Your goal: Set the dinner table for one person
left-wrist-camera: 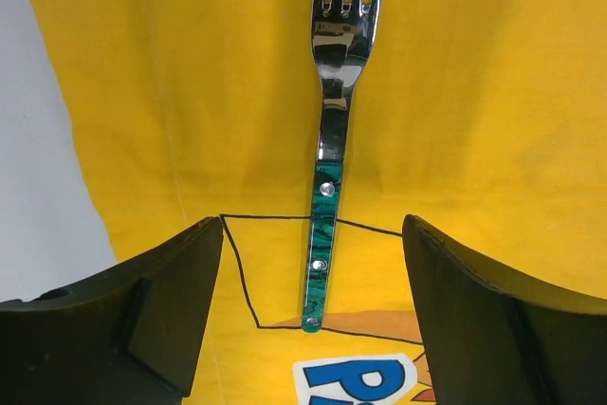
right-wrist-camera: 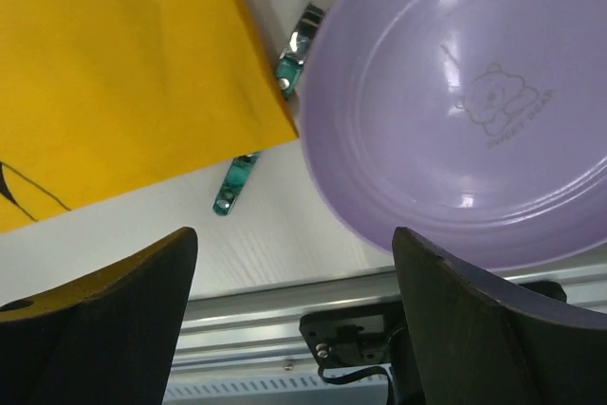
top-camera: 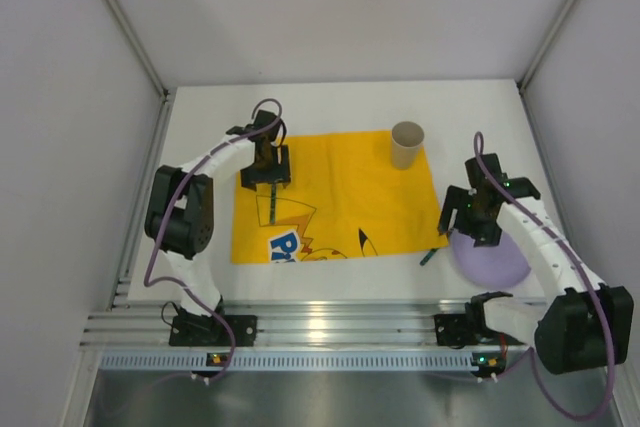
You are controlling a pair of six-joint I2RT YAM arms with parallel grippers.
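Observation:
On the white dinner table point(top-camera: 330, 107) lies a yellow mat point(top-camera: 340, 197). A fork point(left-wrist-camera: 327, 139) with a green handle rests flat on the mat's left part, tines pointing away from the wrist camera. My left gripper point(left-wrist-camera: 311, 225) is open just above it, one finger on each side of the handle and neither touching it. At the right, a purple plate point(right-wrist-camera: 455, 111) sits on the table beside the mat. My right gripper point(right-wrist-camera: 294, 234) hangs open over the plate's near left edge, holding nothing.
A second green-handled utensil point(right-wrist-camera: 232, 187) lies at the mat's right near corner, its handle partly hidden under the mat. A tan paper cup point(top-camera: 407, 144) stands on the mat's far right corner. The ribbed silver rail point(top-camera: 330, 332) runs along the near edge.

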